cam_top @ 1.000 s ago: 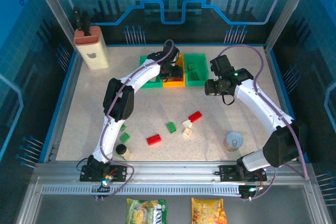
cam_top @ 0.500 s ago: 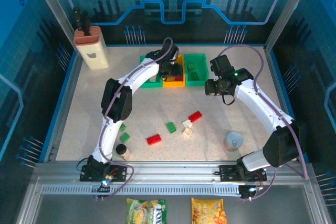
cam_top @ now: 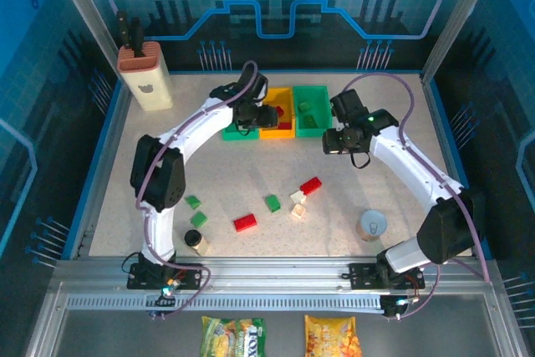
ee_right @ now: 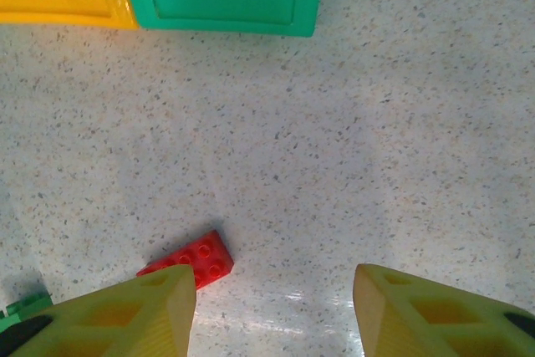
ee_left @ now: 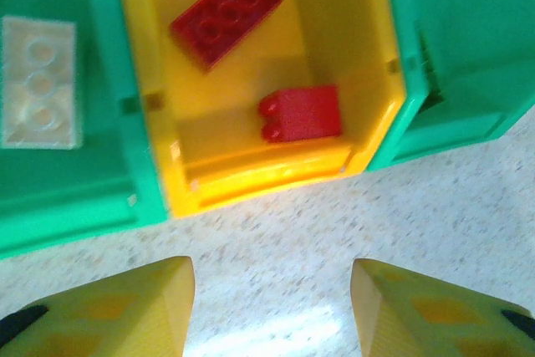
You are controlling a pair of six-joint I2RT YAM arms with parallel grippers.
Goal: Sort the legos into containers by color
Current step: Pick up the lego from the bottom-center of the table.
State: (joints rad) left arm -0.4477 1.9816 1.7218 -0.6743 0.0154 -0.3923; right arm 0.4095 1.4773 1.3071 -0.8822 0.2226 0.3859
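Glossy moulded plastic for yellow bin (ee_left: 251, 175) and green bins (ee_left: 75, 202); shiny studded red bricks (ee_left: 226, 12); slightly translucent cream brick (ee_left: 38, 81); speckled stone-like tabletop (ee_right: 351, 140), smooth, faint sheen.

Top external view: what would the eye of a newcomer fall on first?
The yellow-orange bin stands between two green bins at the far side of the table and holds two red bricks. The left end effector hangs open near its front edge, and loose legos lie scattered at the middle of the table.

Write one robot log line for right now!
left jaws: open, empty | yellow bin: two red legos | right jaws: open, empty | red brick: loose
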